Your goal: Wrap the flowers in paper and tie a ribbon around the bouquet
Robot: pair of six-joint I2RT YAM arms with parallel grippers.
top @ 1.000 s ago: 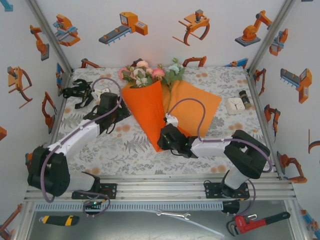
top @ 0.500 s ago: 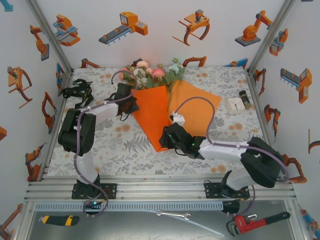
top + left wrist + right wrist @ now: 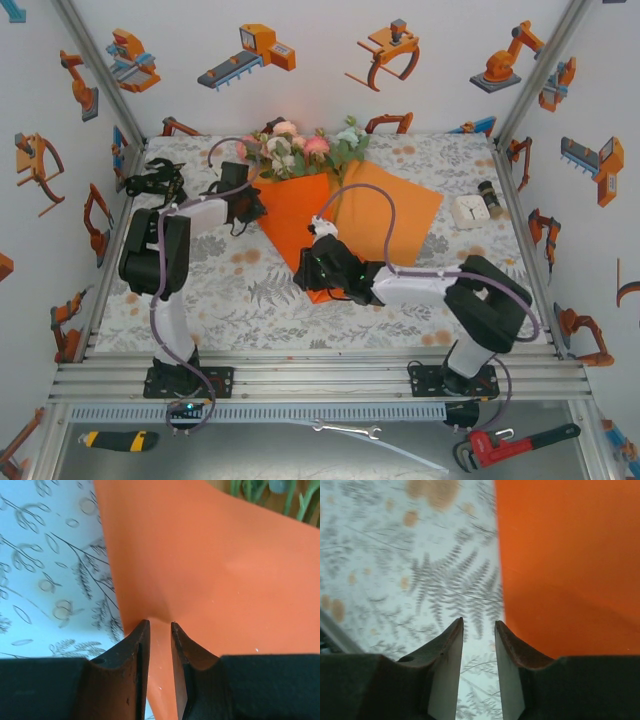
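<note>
**Left tool is at the paper's edge; right tool sits at its near tip**

On the metal ledge nearest the camera lie a yellow-and-black knife (image 3: pixel 118 438), a spanner (image 3: pixel 345 430) and a red pipe wrench (image 3: pixel 515 445). On the table (image 3: pixel 250 300), the right tool (image 3: pixel 306 270) sits over the narrow near tip of the orange paper (image 3: pixel 300 215). Its fingers (image 3: pixel 445 655) stand a narrow gap apart, with only fern-printed cloth between them and the paper's edge just beside the right-hand one. Farther back, the left tool (image 3: pixel 250 205) is at the paper's left edge. Its fingers (image 3: pixel 135 650) are a little apart at a puckered fold of the sheet. The paper is folded into a cone on the left and lies flat on the right. The flowers (image 3: pixel 300 148) spill from its far, wide end. The ribbon (image 3: pixel 152 183) lies in a black tangle by the table's left edge, apart from both tools. At the far right sit a white square object (image 3: pixel 468 210) and a dark jar (image 3: pixel 490 198); any label is too small to read.
</note>
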